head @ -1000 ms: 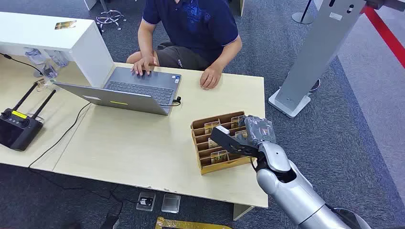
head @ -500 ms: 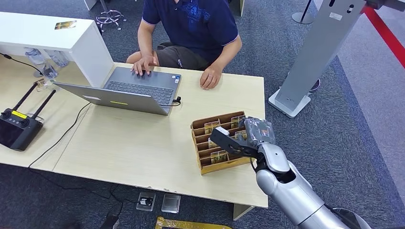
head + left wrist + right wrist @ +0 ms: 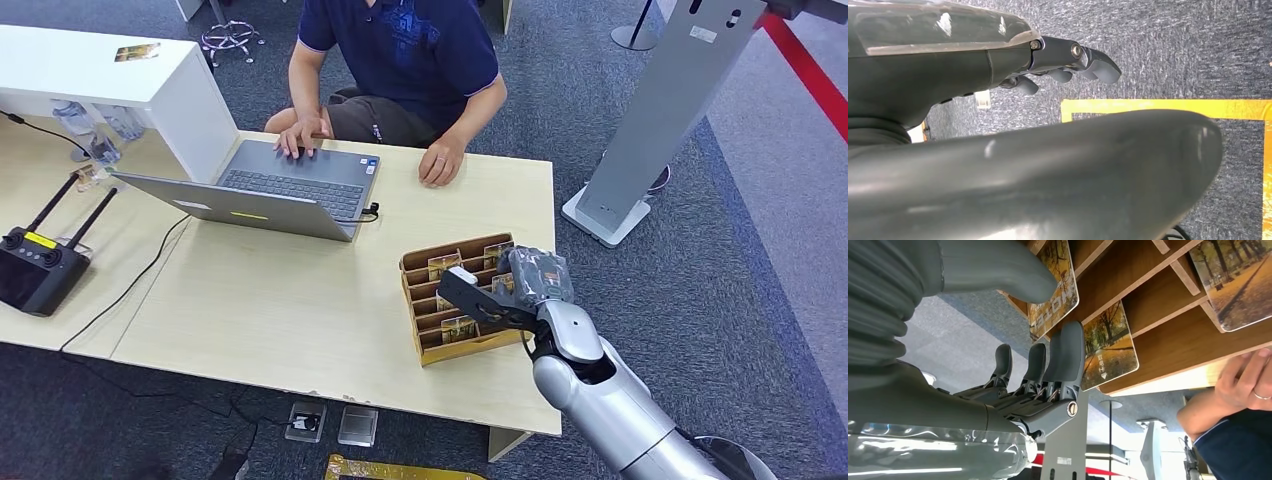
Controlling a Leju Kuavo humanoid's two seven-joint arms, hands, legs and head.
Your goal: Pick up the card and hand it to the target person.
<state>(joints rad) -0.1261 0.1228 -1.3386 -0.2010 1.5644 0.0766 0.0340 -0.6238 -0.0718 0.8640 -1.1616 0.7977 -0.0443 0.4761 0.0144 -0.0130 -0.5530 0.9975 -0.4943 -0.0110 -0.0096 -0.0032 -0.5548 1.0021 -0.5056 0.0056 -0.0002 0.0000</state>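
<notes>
Right wrist view, card [image 3: 1053, 292] glossy, autumn-tree print, upright in wooden rack [image 3: 1158, 300]

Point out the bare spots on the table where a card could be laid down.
Bare tabletop lies between the laptop and the card rack, and between the rack and the person's hand. It is crowded at the rack, where the right hand sits.

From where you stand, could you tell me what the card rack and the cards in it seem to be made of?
The card rack looks like thin brown wood or fibreboard, matte, with flat cut dividers. The cards look like glossy plastic, printed with autumn trees and catching glare; laminated paper is possible.
</notes>
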